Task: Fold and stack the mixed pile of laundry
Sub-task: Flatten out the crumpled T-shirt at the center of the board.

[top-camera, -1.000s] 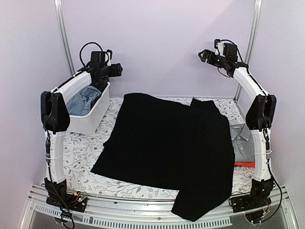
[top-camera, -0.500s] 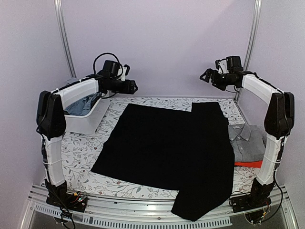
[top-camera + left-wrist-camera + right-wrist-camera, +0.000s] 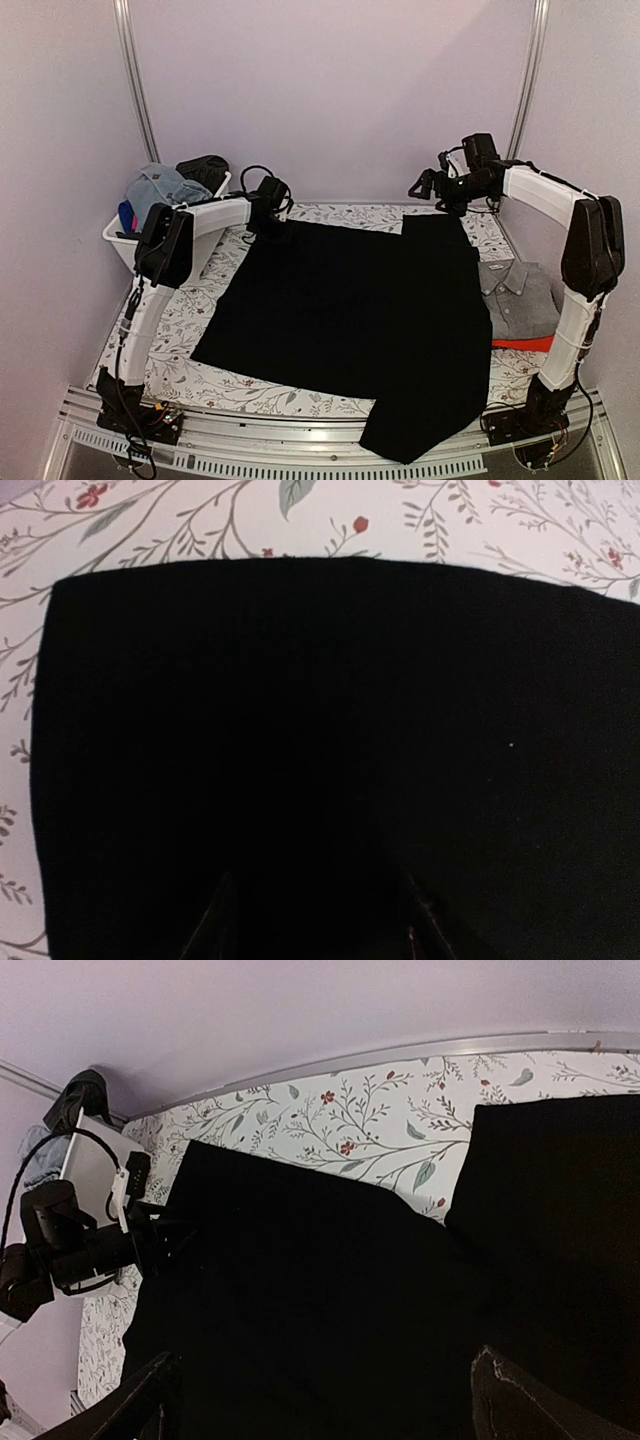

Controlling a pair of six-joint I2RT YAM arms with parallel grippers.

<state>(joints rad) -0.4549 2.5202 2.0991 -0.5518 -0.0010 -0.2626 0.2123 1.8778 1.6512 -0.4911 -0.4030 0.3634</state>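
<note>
A large black garment (image 3: 350, 310) lies spread flat over the table, and its near corner hangs over the front edge. My left gripper (image 3: 268, 212) is low over its far left corner. In the left wrist view that corner (image 3: 300, 710) fills the frame and my left gripper (image 3: 315, 930) is open and empty just above the cloth. My right gripper (image 3: 425, 186) hovers over the garment's far right part. In the right wrist view it (image 3: 330, 1410) is wide open and empty above the black cloth (image 3: 330, 1290). A grey collared shirt (image 3: 522, 296) lies at the right on red cloth (image 3: 520, 343).
A white tub (image 3: 135, 240) stands at the back left, heaped with blue denim pieces (image 3: 158, 186) and a dark item (image 3: 205, 168). The floral table cover (image 3: 175, 320) shows around the garment. My left arm (image 3: 80, 1245) shows in the right wrist view.
My left gripper swung from above the tub to the black garment's far left corner and came down. My right gripper dropped lower toward the garment's far right part. The garment settled flatter.
</note>
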